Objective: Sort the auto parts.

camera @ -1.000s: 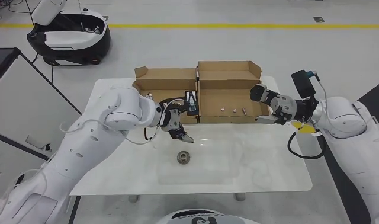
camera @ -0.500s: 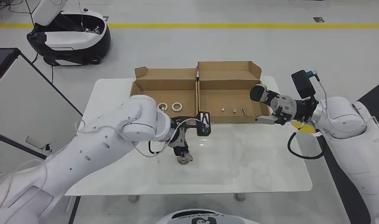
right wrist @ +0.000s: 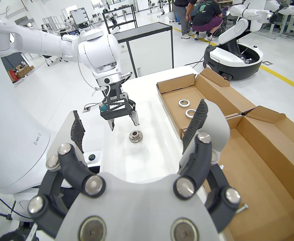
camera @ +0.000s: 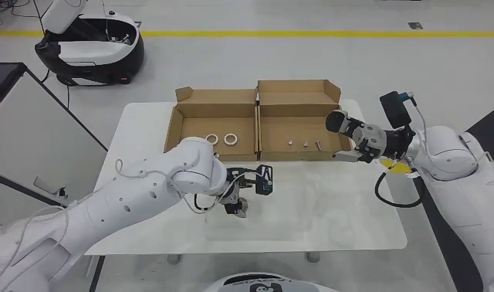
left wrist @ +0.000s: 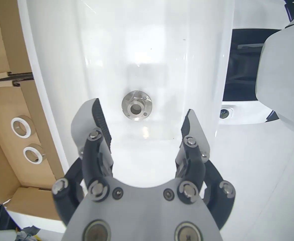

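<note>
A round metal flange point(left wrist: 136, 105) with a centre bore lies on the white table point(camera: 332, 215) near its front. My left gripper point(left wrist: 142, 111) hangs open well above it, not touching; from above this gripper point(camera: 239, 205) covers most of the part. In the right wrist view the left gripper point(right wrist: 123, 124) hovers beside the flange point(right wrist: 135, 136). My right gripper point(camera: 340, 126) stands open and empty at the right end of the right cardboard box point(camera: 301, 99).
The left box point(camera: 185, 114) holds two white rings point(camera: 211, 139), point(camera: 230, 139). The right box holds three small bolts point(camera: 304, 144). Both boxes stand along the table's back edge. A mobile robot base point(camera: 89, 49) is parked on the floor behind.
My left arm has swung from the left box toward the table's front and lowered its open gripper over the flange. The right arm has not moved.
</note>
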